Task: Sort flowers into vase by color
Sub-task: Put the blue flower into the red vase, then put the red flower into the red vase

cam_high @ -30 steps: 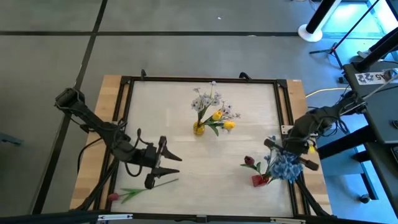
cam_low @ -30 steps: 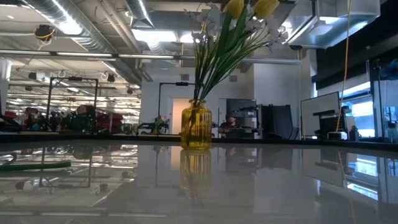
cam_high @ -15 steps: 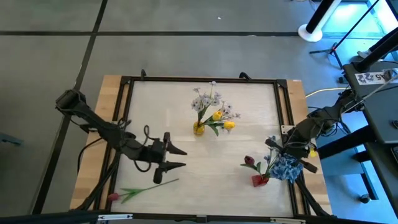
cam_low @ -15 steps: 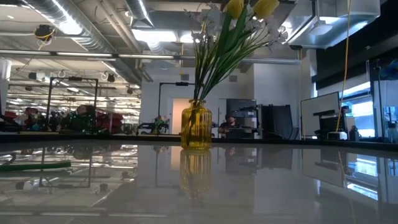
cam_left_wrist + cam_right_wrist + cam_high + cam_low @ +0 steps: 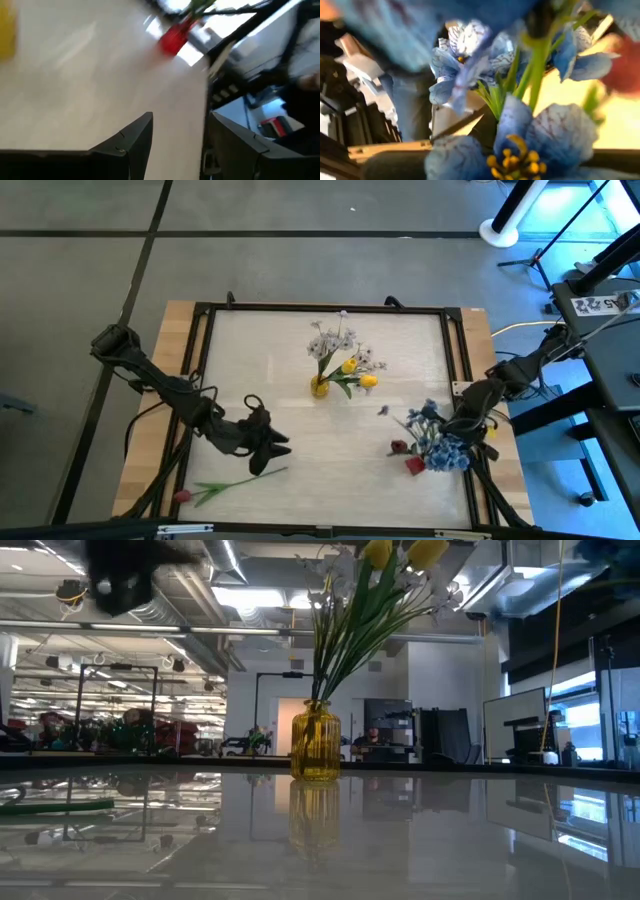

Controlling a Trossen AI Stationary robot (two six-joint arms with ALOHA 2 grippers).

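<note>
I'm working over the pale table, and the yellow vase is standing mid-table with white-lavender and yellow flowers already in it. My right hand is hanging by the red vase near the table's right edge, buried in the blue flowers; I'm not able to tell whether its fingers are pinching them. My left hand is hovering with fingers spread, holding nothing. The red-headed loose flower is lying just beside it, toward the table's near edge, its long axis running nearly left-right, head at the far left. My left arm is clearly nearer. I'm reading no writing on any task thing.
</note>
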